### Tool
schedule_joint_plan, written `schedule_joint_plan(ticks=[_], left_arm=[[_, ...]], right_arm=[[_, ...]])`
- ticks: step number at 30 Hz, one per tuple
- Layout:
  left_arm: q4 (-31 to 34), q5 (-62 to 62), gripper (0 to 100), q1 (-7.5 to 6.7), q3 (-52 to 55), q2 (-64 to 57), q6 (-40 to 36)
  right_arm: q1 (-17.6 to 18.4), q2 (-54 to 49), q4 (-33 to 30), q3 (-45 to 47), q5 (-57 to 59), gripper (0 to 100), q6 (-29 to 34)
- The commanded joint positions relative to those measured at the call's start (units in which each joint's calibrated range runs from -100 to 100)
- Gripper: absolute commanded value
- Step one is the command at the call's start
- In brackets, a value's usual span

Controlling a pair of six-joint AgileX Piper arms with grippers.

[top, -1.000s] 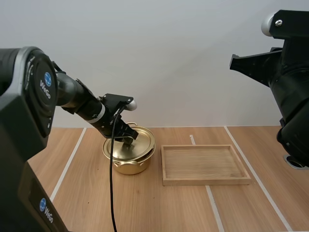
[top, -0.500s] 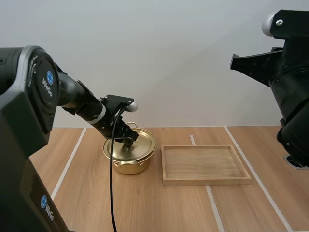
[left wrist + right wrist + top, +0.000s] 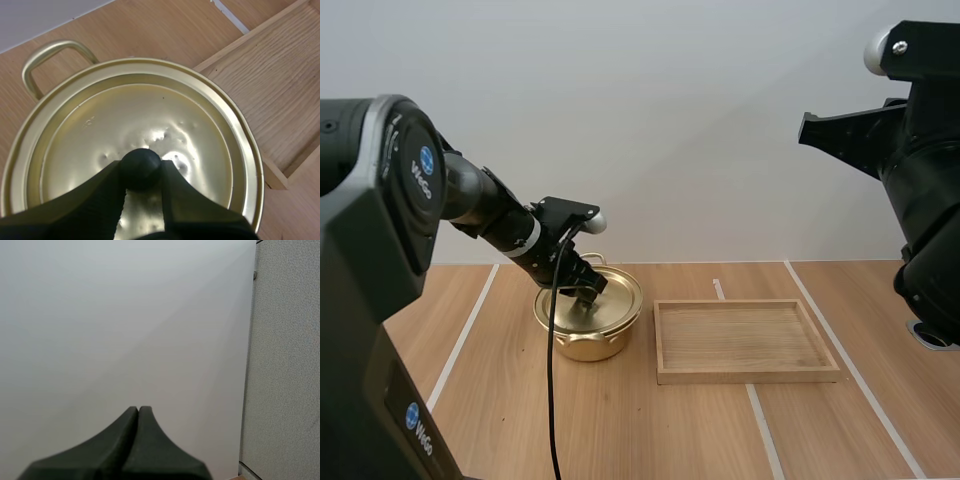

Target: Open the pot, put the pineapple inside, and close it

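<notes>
Left end effector (image 3: pixel 141 172): the fingers are closed to the width of the black knob (image 3: pixel 141 161), one on each side, pinching it. The knob sits at the centre of the lid (image 3: pixel 150 110), directly between the fingertips. I judge that the coming move is to let go of the knob. The lid is round, so it has no long axis to align with. It lies flat on the rim of the pot (image 3: pixel 582 343), so the pot is closed.

Left arm pose: it reaches forward from the left, with the wrist pitched down over the pot.

The pot stands on the bench (image 3: pixel 650 430). One loop handle (image 3: pixel 47 55) projects past the lid's rim. The tray (image 3: pixel 270 80) lies just beside the pot, on its right; they do not touch.

Right end effector (image 3: pixel 138 412): the fingers lie together as one wedge and hold nothing. The right arm (image 3: pixel 920 180) is raised high, well apart from the pot. The left arm is the nearer one.
</notes>
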Motion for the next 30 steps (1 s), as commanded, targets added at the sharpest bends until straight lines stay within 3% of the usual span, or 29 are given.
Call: schedule_joint_plan(ticks=[1,24,26,28,30], left_arm=[[3.1,-3.4,0,0.03,0.3,1.1,-0.1],[5.5,-4.3,0,0.03,0.3,4.0,-1.2],[5.5,-4.3,13,0.03,0.3,3.7,-1.3],[5.5,-4.1,40,0.03,0.3,3.1,-1.3],[5.3,-4.3,88,0.03,0.3,2.4,-1.3]], right_arm=[[-0.2,-0.6,0.0,0.2,0.0,0,0.0],[-0.2,-0.6,0.0,0.2,0.0,0,0.0],[-0.2,-0.6,0.0,0.2,0.0,0,0.0],[-0.2,-0.6,0.0,0.2,0.0,0,0.0],[-0.2,-0.6,0.0,0.2,0.0,0,0.0]])
